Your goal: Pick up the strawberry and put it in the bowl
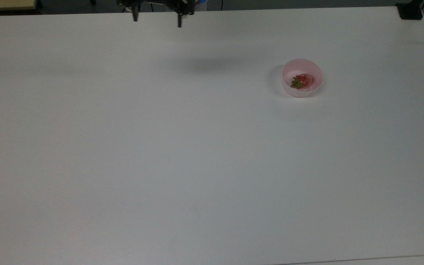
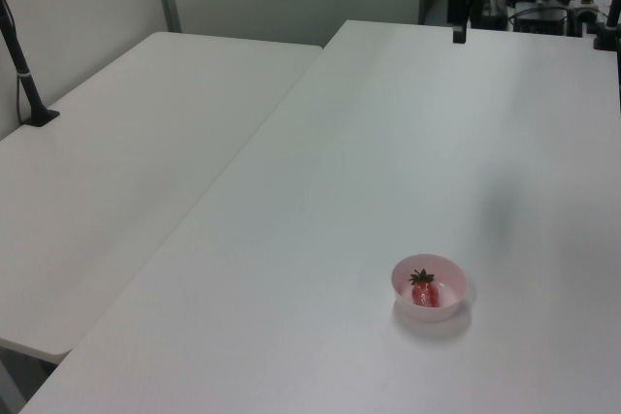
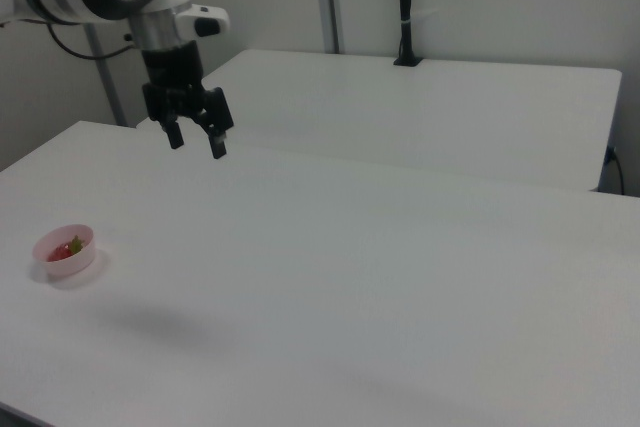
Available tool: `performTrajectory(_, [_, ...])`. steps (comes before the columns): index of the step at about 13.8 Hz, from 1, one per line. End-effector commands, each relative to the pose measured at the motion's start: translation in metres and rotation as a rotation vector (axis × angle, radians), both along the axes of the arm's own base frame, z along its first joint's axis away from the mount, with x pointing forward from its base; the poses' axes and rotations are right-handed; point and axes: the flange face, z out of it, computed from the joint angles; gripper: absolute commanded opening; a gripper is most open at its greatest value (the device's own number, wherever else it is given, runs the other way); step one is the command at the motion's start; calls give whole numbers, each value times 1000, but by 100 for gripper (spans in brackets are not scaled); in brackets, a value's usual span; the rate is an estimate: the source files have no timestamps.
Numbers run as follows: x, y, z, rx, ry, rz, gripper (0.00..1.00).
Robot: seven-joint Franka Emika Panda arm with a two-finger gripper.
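Red strawberry (image 1: 303, 80) inside bowl (image 1: 302, 91), right of top view | claw (image 3: 195, 140) released, upper left of right view | white bench (image 1: 160, 147)

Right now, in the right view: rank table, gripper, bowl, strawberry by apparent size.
1. table
2. gripper, open; it hangs nearer the camera's height, so its lead over the bowl is unsure
3. bowl
4. strawberry, lying inside the bowl

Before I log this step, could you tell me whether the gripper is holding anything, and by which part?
Nothing is held. The gripper hangs open and empty above the table, and the strawberry lies inside the bowl, well apart from it.
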Motion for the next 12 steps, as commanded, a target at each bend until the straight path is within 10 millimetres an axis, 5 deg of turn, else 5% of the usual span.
performTrajectory(1, [-4,-6,-5,-4,9,0,100])
performTrajectory(12, [-2,-13,-4,-3,1,25,100])
